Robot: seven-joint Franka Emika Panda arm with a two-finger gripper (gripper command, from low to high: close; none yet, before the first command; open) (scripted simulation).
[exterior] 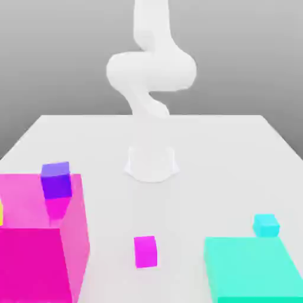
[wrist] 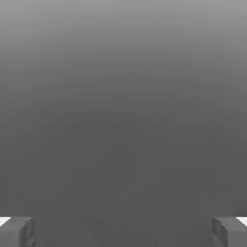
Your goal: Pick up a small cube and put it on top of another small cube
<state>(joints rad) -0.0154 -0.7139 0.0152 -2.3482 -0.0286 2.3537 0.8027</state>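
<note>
The white table (exterior: 237, 154) spreads wide and bare around the white Franka arm (exterior: 151, 71), which rises from its round base at the far middle and curls upward. On the near left of the exterior view stands a big magenta box (exterior: 35, 260), translucent in its upper part, with a small purple cube (exterior: 57, 179) at its far top edge. On the near right lies a flat teal block (exterior: 254, 269), and a small cyan cube (exterior: 266, 225) sits just behind it.

The small magenta-pink cube (exterior: 145, 251) stands alone on the table, near the front and between box and block — well apart from both.

In the hand view the gripper (wrist: 123, 231) has its fingertips (wrist: 17, 231) spread to the frame's edges, jaws fully open with nothing between them.

The cube looks rigid, light and flat-sided — likely easy to pinch. Best taken from above across two opposite vertical faces, squarely centred, so that it does not twist or slip from the pads.
</note>
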